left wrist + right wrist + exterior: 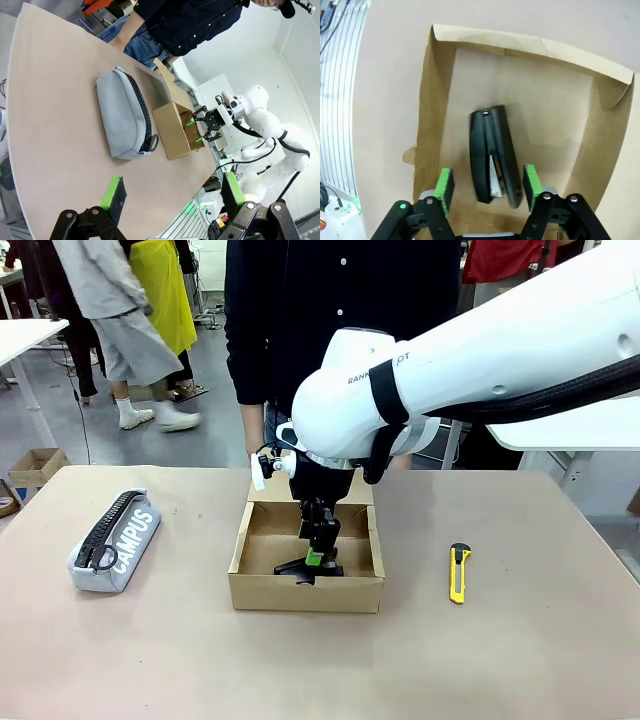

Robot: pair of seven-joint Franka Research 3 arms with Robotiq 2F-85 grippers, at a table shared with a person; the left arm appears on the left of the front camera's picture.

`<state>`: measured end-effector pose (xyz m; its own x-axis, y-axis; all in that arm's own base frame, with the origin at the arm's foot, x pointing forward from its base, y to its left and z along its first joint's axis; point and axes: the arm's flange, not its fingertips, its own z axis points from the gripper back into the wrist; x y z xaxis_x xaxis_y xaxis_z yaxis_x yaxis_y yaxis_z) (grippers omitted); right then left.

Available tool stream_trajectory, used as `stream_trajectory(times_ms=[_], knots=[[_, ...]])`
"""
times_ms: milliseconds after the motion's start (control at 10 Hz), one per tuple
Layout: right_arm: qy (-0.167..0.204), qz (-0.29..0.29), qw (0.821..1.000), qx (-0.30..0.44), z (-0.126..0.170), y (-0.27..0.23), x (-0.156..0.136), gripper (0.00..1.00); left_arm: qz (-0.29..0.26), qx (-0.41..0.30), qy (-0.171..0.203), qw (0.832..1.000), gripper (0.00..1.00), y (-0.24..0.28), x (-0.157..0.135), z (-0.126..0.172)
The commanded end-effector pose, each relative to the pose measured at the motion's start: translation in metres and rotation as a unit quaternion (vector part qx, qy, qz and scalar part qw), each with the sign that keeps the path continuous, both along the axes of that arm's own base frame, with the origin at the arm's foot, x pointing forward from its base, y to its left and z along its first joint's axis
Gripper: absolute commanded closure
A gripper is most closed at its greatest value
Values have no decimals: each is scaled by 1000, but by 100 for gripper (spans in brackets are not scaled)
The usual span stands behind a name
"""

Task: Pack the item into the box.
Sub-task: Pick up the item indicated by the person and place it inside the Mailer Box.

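Box (305, 592): walls on every side, with the right gripper (316, 558) and the item (300, 568) taking the near middle. Bare table (300, 670) flanks it, bounded by pencil case (115, 540) and utility knife (459, 573).

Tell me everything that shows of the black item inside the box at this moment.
The item is small, black and elongated, glossy like plastic. It has two long leaves that meet at a pin at the end away from the gripper, with a pale metal strip in the slit between them. It lies flat on the floor of the box. The right gripper stands open astride its near end; whether a pad touches it cannot be told.
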<state>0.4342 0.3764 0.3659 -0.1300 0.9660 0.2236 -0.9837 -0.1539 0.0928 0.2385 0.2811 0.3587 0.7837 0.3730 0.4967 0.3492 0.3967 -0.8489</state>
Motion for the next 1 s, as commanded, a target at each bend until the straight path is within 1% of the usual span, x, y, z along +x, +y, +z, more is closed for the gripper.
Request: stream_trajectory(times_ms=[0, 300, 600, 700, 800, 900], knots=[[-9, -14, 1000, -8, 6, 0, 1, 0, 2, -5, -17, 1000, 0, 0, 1, 1], [-19, -26, 999, -5, 11, -7, 1, 0, 2, -5, -17, 1000, 0, 0, 1, 1], [-34, -47, 998, -1, 27, -36, -3, 0, 2, -5, -17, 1000, 0, 0, 1, 1], [-27, -59, 998, 5, 41, -63, -6, 0, 2, -5, -17, 1000, 0, 0, 1, 1], [-10, -92, 994, 55, 65, -119, -16, 0, 2, -5, -17, 1000, 0, 0, 1, 1], [27, -175, 980, 85, 82, -175, -27, 0, 2, -5, -17, 1000, 0, 0, 1, 1]])
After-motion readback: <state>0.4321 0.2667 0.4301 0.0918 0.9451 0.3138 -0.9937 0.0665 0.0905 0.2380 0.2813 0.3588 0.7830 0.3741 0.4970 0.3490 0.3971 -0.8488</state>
